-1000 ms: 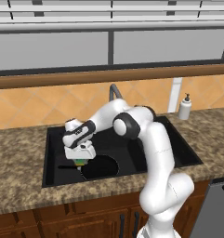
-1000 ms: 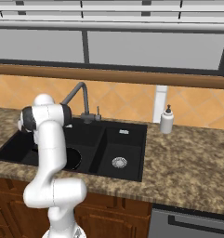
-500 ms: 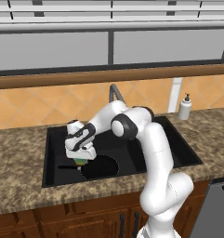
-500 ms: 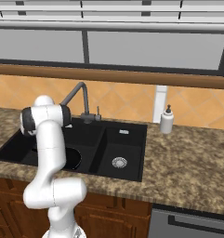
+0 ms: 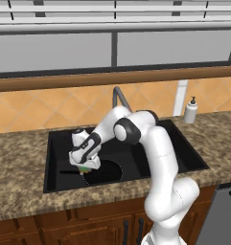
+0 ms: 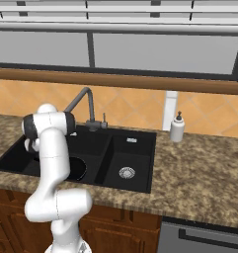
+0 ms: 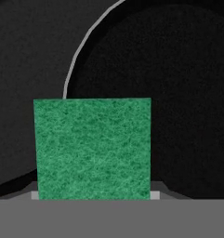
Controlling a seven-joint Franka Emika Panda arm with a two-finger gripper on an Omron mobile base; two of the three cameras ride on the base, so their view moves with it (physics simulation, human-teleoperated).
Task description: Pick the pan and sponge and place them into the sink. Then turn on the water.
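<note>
Filling the fingers (image 5: 83, 166): sponge (image 7: 92, 148), over pan (image 7: 178, 93)

Kitchen (sink (image 5: 54, 143), granite counter (image 6: 199, 170), faucet (image 6: 86, 106))

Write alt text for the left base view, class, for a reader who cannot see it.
A white robot arm reaches down into the large basin of a black double-basin sink, holding a small green sponge over a round black frying pan lying there. A white soap dispenser bottle stands on the counter.

Pan (image 5: 103, 172) in sink (image 5: 53, 143), sponge (image 7: 92, 148) above.
</note>
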